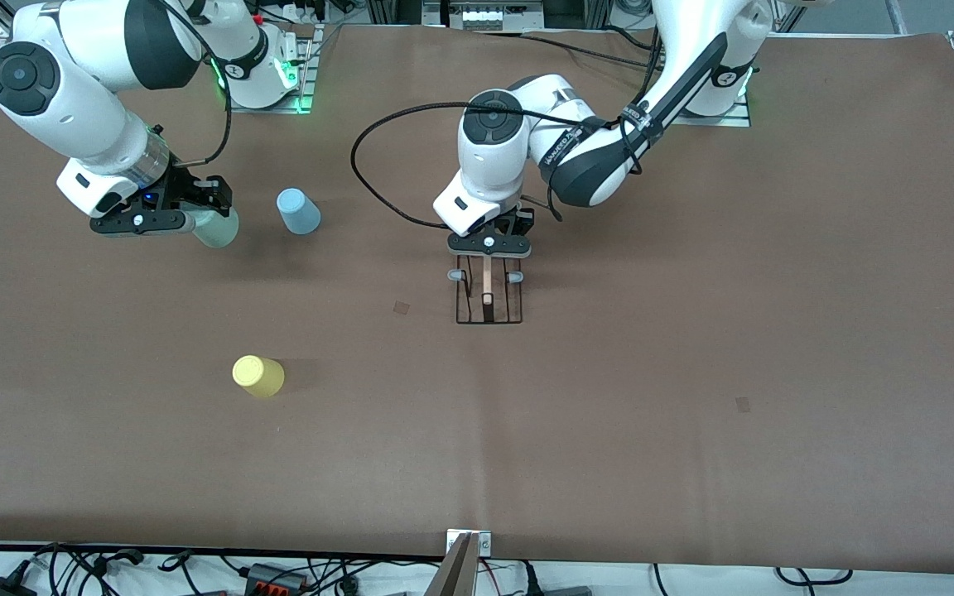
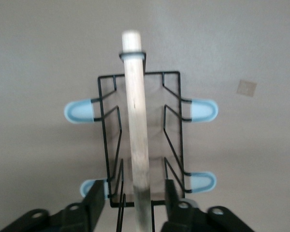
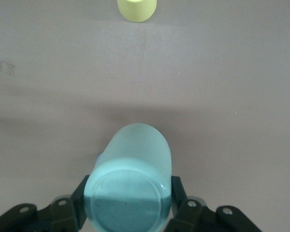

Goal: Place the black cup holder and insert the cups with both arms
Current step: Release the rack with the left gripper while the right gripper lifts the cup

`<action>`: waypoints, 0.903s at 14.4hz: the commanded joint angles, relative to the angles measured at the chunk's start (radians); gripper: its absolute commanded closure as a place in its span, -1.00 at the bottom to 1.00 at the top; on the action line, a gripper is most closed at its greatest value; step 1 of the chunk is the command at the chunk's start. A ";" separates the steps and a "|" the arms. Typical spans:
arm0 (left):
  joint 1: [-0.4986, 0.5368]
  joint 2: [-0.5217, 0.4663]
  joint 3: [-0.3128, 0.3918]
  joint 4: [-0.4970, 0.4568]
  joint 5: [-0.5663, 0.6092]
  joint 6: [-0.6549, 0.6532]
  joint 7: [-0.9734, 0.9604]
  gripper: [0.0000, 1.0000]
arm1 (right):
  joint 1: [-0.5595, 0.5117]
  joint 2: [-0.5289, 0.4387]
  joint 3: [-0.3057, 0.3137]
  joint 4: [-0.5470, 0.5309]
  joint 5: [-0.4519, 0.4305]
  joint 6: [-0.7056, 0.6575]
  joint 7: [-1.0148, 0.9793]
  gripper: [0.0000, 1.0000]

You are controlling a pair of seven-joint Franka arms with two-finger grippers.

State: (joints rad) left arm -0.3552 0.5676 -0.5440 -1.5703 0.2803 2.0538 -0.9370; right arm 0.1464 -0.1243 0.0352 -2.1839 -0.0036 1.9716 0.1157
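Two cups stand upside down on the brown table [image 1: 692, 372]: the light blue cup [image 1: 298, 210] toward the right arm's end, and the yellow cup [image 1: 258, 376] at about seven o'clock from it, nearer the front camera. The right gripper [image 1: 164, 217] is clamped on the mint green cup [image 3: 130, 188], above the table beside the blue one. At mid-table the left gripper [image 1: 489, 246] sits over the black cup holder [image 1: 488, 291], fingers [image 2: 94, 203] spread either side of its wooden rod handle [image 2: 137, 135], not touching it.

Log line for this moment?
left gripper: open over cup holder handle | right gripper: holds mint cup | blue cup, yellow cup: on table
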 commanded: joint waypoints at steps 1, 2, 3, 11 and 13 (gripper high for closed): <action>0.039 -0.072 -0.001 0.015 0.025 -0.038 0.035 -1.00 | 0.010 0.006 0.021 0.016 0.037 0.016 0.095 0.94; 0.067 -0.093 -0.007 0.027 0.025 -0.075 0.075 -1.00 | 0.013 0.011 0.055 0.032 0.065 0.015 0.149 0.94; 0.093 -0.106 -0.007 0.053 0.025 -0.128 0.134 -1.00 | 0.015 0.012 0.092 0.048 0.095 0.013 0.213 0.94; 0.373 -0.124 -0.005 0.207 0.010 -0.400 0.688 -1.00 | 0.186 0.244 0.273 0.335 0.111 0.024 0.882 0.95; 0.383 -0.164 0.063 0.193 -0.003 -0.423 0.801 -1.00 | 0.229 0.296 0.296 0.365 0.102 0.079 0.990 0.95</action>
State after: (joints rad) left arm 0.0247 0.4486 -0.5315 -1.3723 0.2874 1.6685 -0.2419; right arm 0.3447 0.0847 0.3133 -1.8966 0.1072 2.0263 0.9989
